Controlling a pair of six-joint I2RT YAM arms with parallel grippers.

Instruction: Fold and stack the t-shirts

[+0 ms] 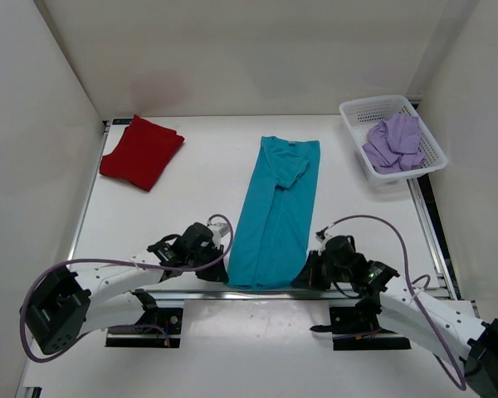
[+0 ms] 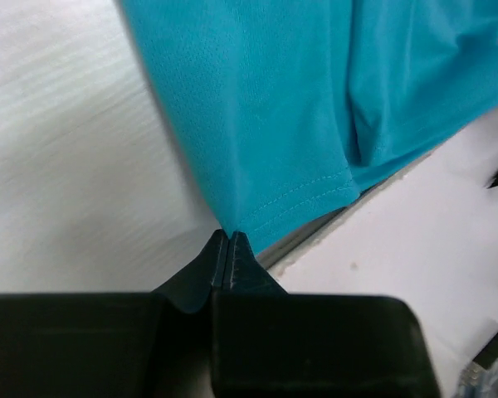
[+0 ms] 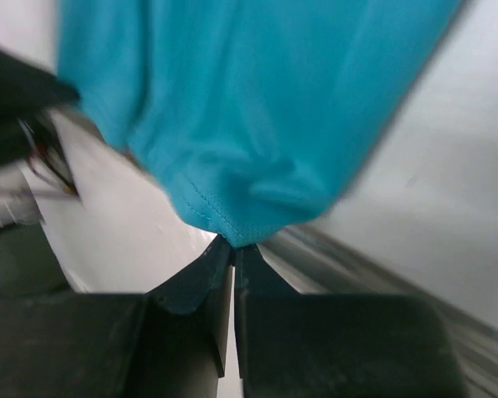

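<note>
Left gripper (image 2: 228, 236) and right gripper (image 3: 232, 242) — each clamped tight on a near hem corner of the teal t-shirt (image 1: 275, 211), laid as a long strip on the table (image 1: 199, 166). Seemingly mid-fold; next calls for lifting both corners evenly toward the collar.

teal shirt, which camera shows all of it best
The top external view: the teal shirt lies there whole, folded into a long strip. The wrist views show only a hem corner each, pinched in the left claw and right claw.
</note>
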